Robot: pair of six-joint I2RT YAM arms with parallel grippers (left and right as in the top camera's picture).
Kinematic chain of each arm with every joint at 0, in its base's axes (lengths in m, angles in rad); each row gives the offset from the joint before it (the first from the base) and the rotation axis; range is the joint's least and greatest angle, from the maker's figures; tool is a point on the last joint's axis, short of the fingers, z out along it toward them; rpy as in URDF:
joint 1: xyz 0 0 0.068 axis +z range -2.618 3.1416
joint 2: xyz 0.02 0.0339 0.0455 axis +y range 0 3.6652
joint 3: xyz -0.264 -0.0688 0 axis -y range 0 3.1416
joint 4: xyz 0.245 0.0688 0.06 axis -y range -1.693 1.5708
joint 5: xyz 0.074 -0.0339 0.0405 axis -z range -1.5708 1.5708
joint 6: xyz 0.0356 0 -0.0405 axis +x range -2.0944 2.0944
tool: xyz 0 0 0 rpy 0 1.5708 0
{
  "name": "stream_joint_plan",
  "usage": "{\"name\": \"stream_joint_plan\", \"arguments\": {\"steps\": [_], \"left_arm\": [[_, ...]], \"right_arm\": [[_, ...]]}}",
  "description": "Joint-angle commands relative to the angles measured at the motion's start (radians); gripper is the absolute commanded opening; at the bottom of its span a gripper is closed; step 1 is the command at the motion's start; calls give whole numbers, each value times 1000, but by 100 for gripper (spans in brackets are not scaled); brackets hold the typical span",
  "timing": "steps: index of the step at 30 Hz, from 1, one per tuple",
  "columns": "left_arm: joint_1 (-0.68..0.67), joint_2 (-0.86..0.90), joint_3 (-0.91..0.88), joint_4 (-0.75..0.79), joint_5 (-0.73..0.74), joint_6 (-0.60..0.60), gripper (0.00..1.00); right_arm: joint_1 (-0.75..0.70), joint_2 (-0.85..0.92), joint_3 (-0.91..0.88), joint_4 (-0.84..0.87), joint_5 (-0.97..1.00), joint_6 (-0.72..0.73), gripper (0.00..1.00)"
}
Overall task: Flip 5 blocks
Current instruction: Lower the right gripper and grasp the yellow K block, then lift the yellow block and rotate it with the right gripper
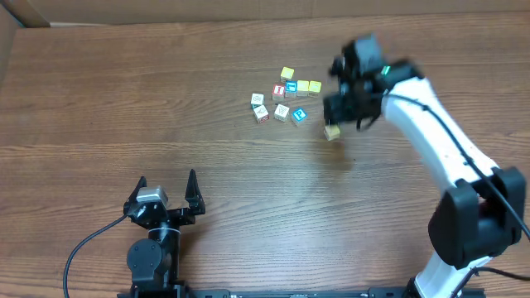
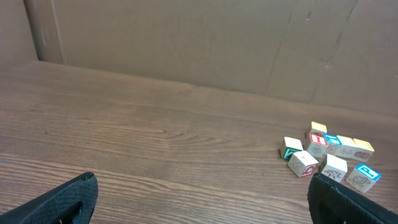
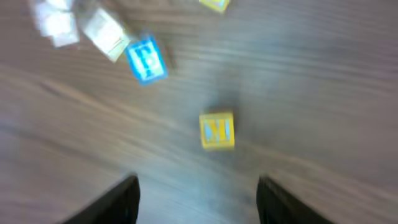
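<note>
Your table [image 1: 99,108] is bare wood apart from the arms and the cubes. The right arm [image 1: 431,132] reaches to the far right of the table. Its right gripper [image 3: 198,182] hangs over a lone yellow block [image 3: 217,130] with the jaws apart and nothing between them. The left gripper [image 1: 166,179] waits at the near edge, left of centre, with its jaws spread wide and empty.

The other blocks [image 1: 291,88] sit in a loose huddle on the far side of the table. The yellow block lies apart from them, to their right and a little nearer you.

You appear to be between flips, with the yellow block on the table and the gripper clear of it. How many of the five are turned cannot be judged from here.

The next move calls for going down to the lone yellow block. Come down with the fingers astride it.

The yellow block shows a blue "M". The blue-bordered block [image 3: 147,59] shows a "P". The wrist view is blurred, and the remaining letters are too small to read.
</note>
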Motion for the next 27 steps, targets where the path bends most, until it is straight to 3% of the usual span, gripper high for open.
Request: {"name": "stream_joint_plan", "arguments": {"steps": [1,6,19,27], "left_arm": [[-6,-11,-3,2,11,18,100],[-6,-11,-3,2,11,18,100],[-6,-11,-3,2,11,18,100],[-6,-11,-3,2,11,18,100]], "right_arm": [[2,-25,175,-87,66,91,61],[2,-1,147,-117,72,148,61],[10,277,68,-58,56,147,66],[32,286,-12,20,57,140,64]]}}
